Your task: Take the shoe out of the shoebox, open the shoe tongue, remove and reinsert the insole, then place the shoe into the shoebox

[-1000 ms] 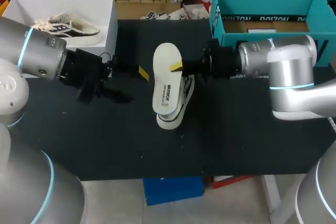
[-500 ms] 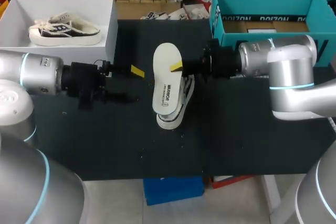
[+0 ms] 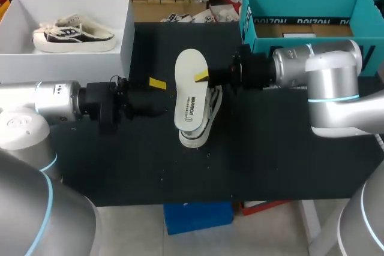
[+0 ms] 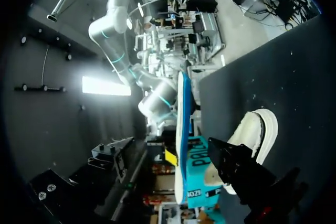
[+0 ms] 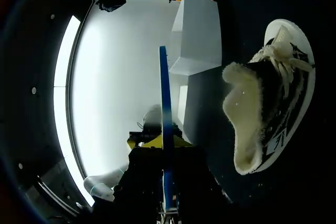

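The shoe (image 3: 193, 138) is mostly covered by the insole (image 3: 190, 88) in the head view. Only one yellow tip is seen on the right gripper (image 3: 202, 77) and on the left gripper (image 3: 157, 95), whose dark outline is lost against the table (image 3: 270, 148). In both wrist views the insole is shown edge-on only.

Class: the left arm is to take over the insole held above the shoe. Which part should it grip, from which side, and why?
Grip the insole by its free long edge nearest the left gripper, near the middle. Come in level from that side, one finger above and one below. The insole lies flat and thin, face up, and the right gripper pinches the opposite edge.
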